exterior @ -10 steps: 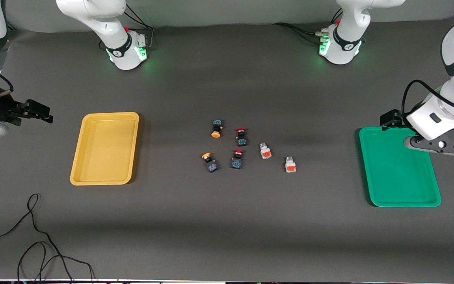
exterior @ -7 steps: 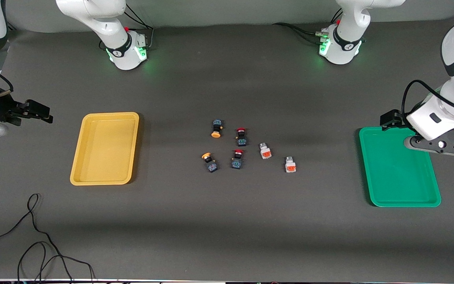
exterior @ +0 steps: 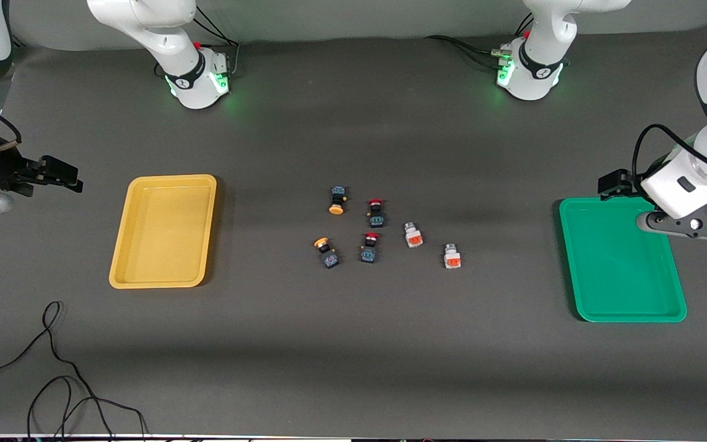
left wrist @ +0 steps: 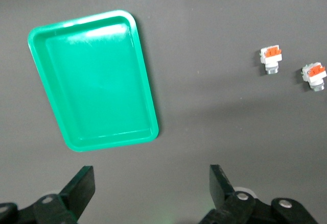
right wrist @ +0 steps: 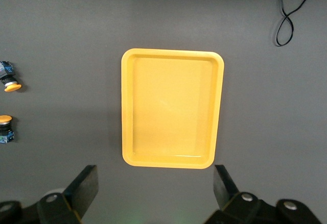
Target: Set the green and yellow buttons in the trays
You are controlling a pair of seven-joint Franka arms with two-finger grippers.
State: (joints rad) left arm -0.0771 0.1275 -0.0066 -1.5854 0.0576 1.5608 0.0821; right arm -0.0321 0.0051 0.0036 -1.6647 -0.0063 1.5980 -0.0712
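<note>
From the high front camera, we see six switches clustered mid-table between two trays: the yellow tray (exterior: 163,231) toward the right arm's end, the green tray (exterior: 621,260) toward the left arm's end. One yellow-capped button (exterior: 337,200) lies farthest from the camera, a second yellow-capped button (exterior: 326,252) nearer to it. Two white-grey buttons, one (exterior: 412,234) and another (exterior: 451,256), lie on the green tray's side of the cluster. Two red-capped switches (exterior: 376,212) sit among them. None lies in a tray. The left gripper (exterior: 688,224) hangs over the green tray's outer edge; the right gripper (exterior: 53,173) hovers at the table's end, well apart from the yellow tray. A black cable (exterior: 53,368) loops near the camera's edge.

In the left wrist view, we find the left gripper (left wrist: 152,185) with fingers spread wide, holding nothing, above bare table beside the green tray (left wrist: 40,36); both white-grey buttons (left wrist: 270,59) show farther off.

In the right wrist view, the right gripper (right wrist: 156,185) is likewise spread and empty, the yellow tray (right wrist: 172,53) just past its fingertips, both yellow-capped buttons (right wrist: 9,82) at the frame's edge.
</note>
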